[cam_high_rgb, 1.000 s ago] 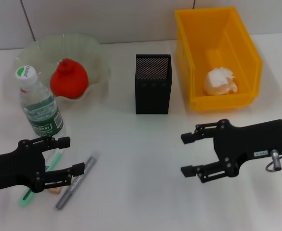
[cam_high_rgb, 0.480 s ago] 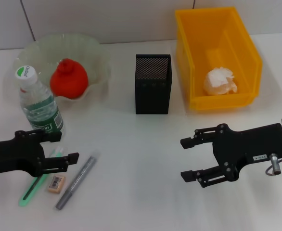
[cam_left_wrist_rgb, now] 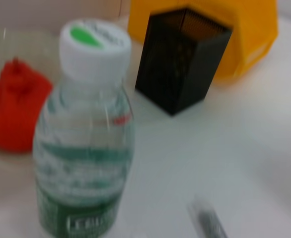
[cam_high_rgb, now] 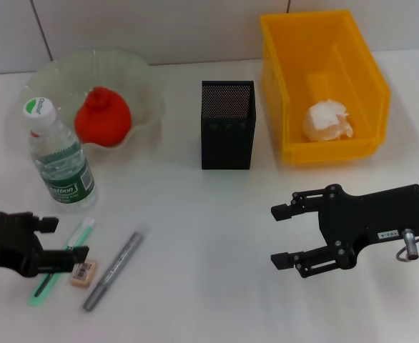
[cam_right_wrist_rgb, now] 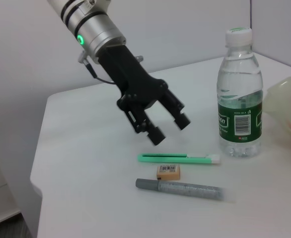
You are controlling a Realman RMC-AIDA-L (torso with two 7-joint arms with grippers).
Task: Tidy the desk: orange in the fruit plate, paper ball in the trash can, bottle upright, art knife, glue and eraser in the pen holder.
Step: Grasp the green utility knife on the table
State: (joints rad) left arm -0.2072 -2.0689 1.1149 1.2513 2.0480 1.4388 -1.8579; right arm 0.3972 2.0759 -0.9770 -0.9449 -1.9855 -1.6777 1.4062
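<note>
The red fruit (cam_high_rgb: 102, 116) that serves as the task's orange sits in the clear plate (cam_high_rgb: 141, 78), the paper ball (cam_high_rgb: 327, 120) lies in the yellow bin (cam_high_rgb: 374, 78), and the bottle (cam_high_rgb: 58, 161) stands upright near the plate, so by the look of it only the three small things are left. They lie together on the white surface (cam_high_rgb: 209, 236) in front of the bottle: a green knife (cam_high_rgb: 63, 261), a tan eraser (cam_high_rgb: 81, 273) just beside it, and a grey glue pen (cam_high_rgb: 113, 270) a little to its right. The black pen holder (cam_high_rgb: 227, 125) stands between plate and bin, well apart from them (its open top faces up, ready to receive). The left gripper (cam_high_rgb: 61, 239) hangs just above the knife with its fingers spread apart and nothing in them, seemingly placed for a pick from this cluster. The right gripper (cam_high_rgb: 279, 236) hovers over bare surface below the bin, wide and holding nothing.
</note>
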